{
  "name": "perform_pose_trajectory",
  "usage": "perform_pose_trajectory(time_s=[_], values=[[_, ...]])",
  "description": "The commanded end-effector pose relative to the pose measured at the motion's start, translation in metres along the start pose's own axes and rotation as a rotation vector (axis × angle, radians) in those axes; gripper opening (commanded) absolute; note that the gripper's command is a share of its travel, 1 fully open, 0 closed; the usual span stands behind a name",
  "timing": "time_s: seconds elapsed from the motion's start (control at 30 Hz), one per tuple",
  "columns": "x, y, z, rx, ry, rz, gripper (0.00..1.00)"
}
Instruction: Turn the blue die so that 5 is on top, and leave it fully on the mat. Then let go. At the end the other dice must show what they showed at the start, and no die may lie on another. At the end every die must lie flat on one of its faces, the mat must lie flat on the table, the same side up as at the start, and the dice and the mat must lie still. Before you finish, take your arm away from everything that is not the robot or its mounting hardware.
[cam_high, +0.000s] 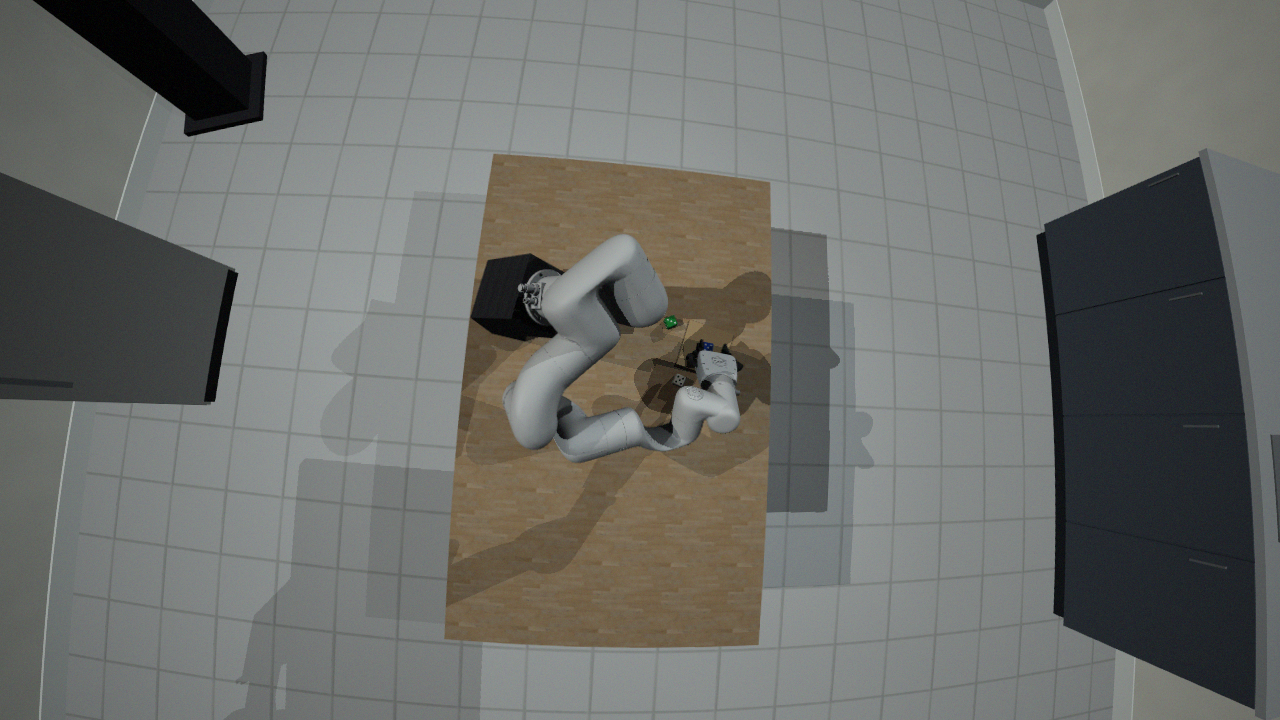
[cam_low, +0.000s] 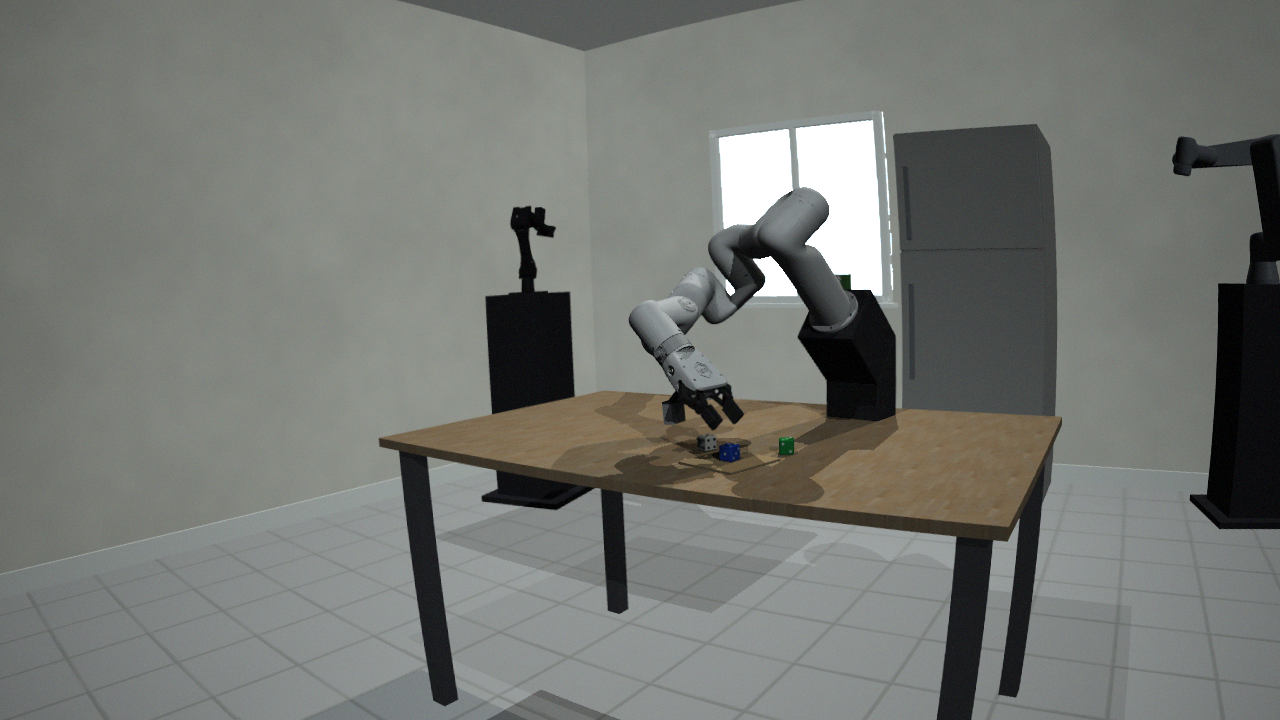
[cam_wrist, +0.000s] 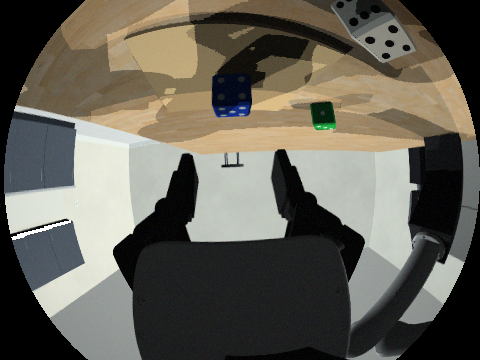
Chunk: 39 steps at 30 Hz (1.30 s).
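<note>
The blue die (cam_low: 728, 452) lies flat on the thin tan mat (cam_low: 721, 462) on the wooden table. It also shows in the wrist view (cam_wrist: 232, 95), where one face carries four white pips; I cannot tell which number is on top. My gripper (cam_low: 716, 413) is open and empty, tilted, and hangs a little above the blue die without touching it. In the wrist view the fingers stand apart with nothing between them. The grey die (cam_low: 706, 441) sits just behind the blue one, and the green die (cam_low: 786, 445) is off to the right.
The arm's black base block (cam_low: 848, 353) stands at the back of the table. From above, the green die (cam_high: 669, 322) and the grey die (cam_high: 679, 379) lie to the left of the wrist (cam_high: 716, 362). A fridge and other robot stands are around the room.
</note>
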<state>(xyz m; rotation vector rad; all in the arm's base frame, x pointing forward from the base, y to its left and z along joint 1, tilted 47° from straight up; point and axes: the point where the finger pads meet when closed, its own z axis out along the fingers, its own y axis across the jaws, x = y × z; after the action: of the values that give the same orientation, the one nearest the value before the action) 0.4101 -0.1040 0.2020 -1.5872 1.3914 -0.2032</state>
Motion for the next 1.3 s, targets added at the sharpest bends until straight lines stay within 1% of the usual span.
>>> perform_pose_trajectory(time_s=[0.0, 0.33, 0.4, 0.47, 0.6, 0.67, 0.7, 0.93, 1.0, 1.13, 1.2, 1.27], values=[[-0.006, 0.0, -0.007, 0.001, 0.001, -0.001, 0.69], [-0.009, 0.0, -0.009, 0.001, 0.002, -0.001, 0.69], [-0.009, 0.0, -0.009, -0.001, 0.017, 0.0, 0.69], [-0.009, 0.0, -0.009, -0.005, 0.059, 0.002, 0.69], [-0.011, 0.0, -0.009, -0.007, 0.185, 0.003, 0.69], [-0.012, 0.0, -0.009, -0.003, 0.234, 0.001, 0.69], [-0.013, 0.0, -0.009, -0.001, 0.249, 0.0, 0.69], [-0.014, 0.0, -0.009, 0.0, 0.267, -0.001, 0.69], [-0.014, 0.0, -0.008, -0.004, 0.29, 0.0, 0.69], [-0.015, 0.001, -0.007, -0.014, 0.396, 0.003, 0.69], [-0.016, 0.001, -0.007, -0.011, 0.455, 0.002, 0.69], [-0.017, 0.0, -0.007, -0.004, 0.499, 0.001, 0.69]])
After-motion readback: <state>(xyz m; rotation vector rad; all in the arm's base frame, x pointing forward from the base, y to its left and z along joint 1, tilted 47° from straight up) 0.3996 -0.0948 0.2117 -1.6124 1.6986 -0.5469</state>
